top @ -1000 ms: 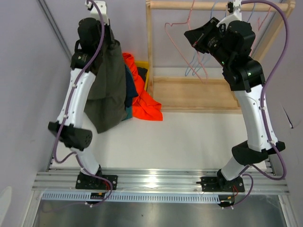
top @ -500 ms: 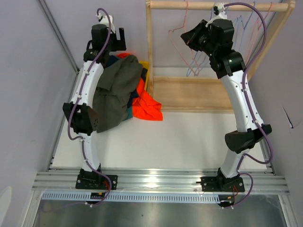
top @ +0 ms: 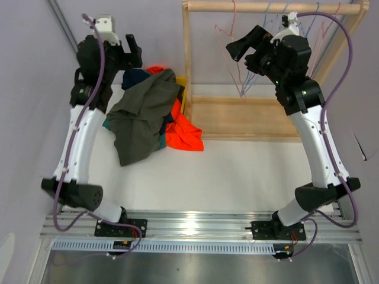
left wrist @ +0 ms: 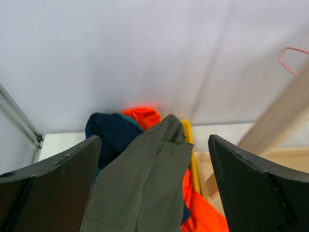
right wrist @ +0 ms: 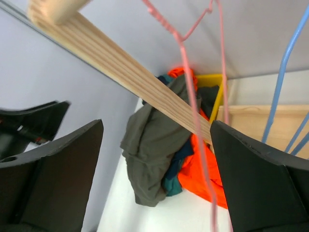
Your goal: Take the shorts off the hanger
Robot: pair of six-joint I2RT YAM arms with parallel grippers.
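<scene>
Olive-grey fabric shorts (top: 142, 115) lie crumpled on top of a heap on the white table (top: 237, 171). Under them are navy blue shorts (top: 135, 77), teal shorts (top: 159, 142) and bright orange shorts (top: 182, 131), just left of the wooden rack (top: 243, 118). Likely the drop pile, off the hangers. The left gripper (top: 134, 52) hovers above the heap. The right gripper (top: 241, 42) is up by a bare pink wire hanger (top: 227, 36).

Left wrist: fingers spread wide, holding nothing, heap below.

Right wrist: fingers wide apart, empty. The pink hanger hangs from the wooden rail (right wrist: 130, 72) and runs between them, unpinched. Probably just let go of it, with the shorts already off.
</scene>
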